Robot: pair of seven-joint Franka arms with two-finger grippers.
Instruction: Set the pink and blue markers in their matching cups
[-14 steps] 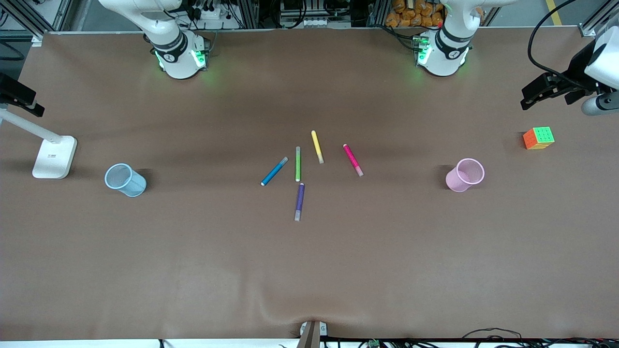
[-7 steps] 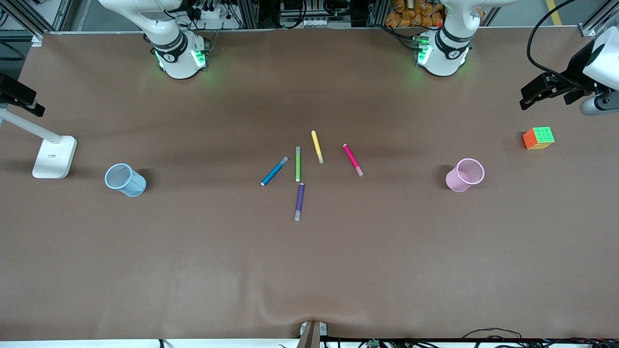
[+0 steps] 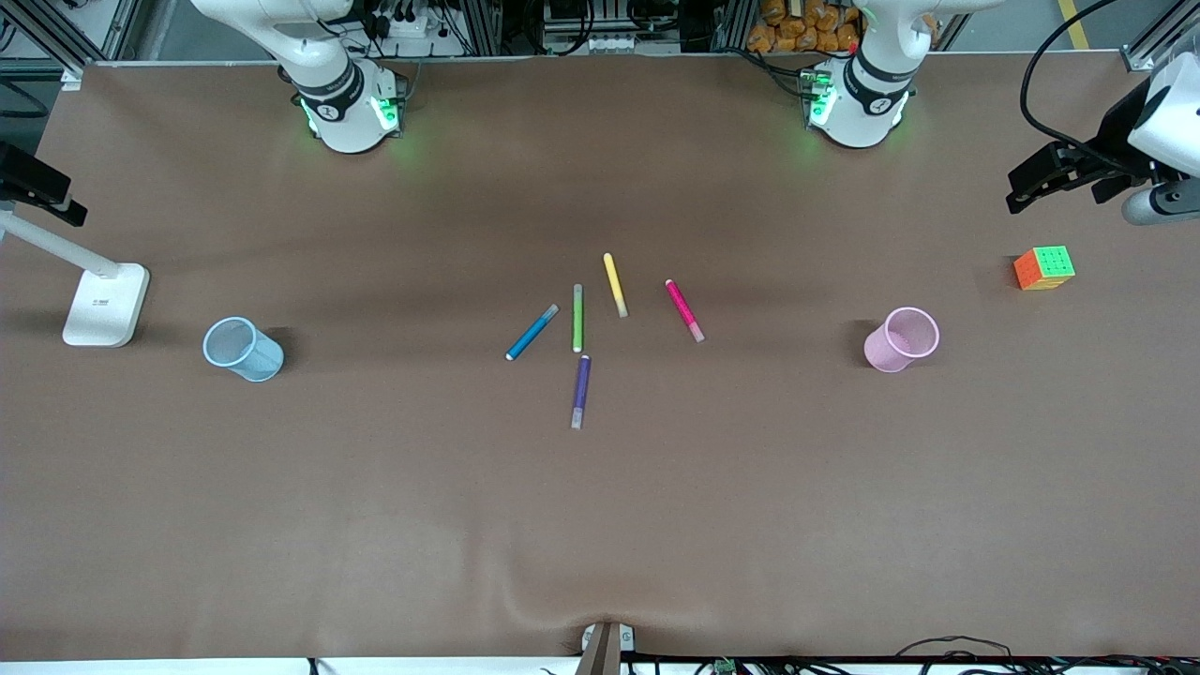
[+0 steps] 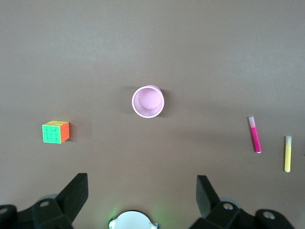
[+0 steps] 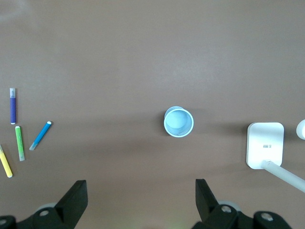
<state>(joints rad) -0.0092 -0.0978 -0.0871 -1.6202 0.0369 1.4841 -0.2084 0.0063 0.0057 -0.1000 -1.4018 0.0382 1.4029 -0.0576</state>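
The blue marker (image 3: 532, 332) (image 5: 40, 135) and the pink marker (image 3: 684, 310) (image 4: 255, 134) lie flat in a loose cluster at mid table. The pale blue cup (image 3: 244, 349) (image 5: 178, 121) stands upright toward the right arm's end. The pale pink cup (image 3: 902, 339) (image 4: 148, 101) stands upright toward the left arm's end. Both cups look empty. Both hands show in the front view. In its wrist view my left gripper (image 4: 141, 180) hangs open high over the table between its base and the pink cup. My right gripper (image 5: 140, 185) hangs open high above the blue cup's side.
Green (image 3: 577, 318), yellow (image 3: 614, 284) and dark purple (image 3: 581, 391) markers lie among the two task markers. A colour cube (image 3: 1043, 268) sits near the pink cup. A white lamp base (image 3: 105, 305) stands beside the blue cup. My left gripper overhangs the left arm's end.
Nothing on the table has moved. My left gripper has shifted very slightly.
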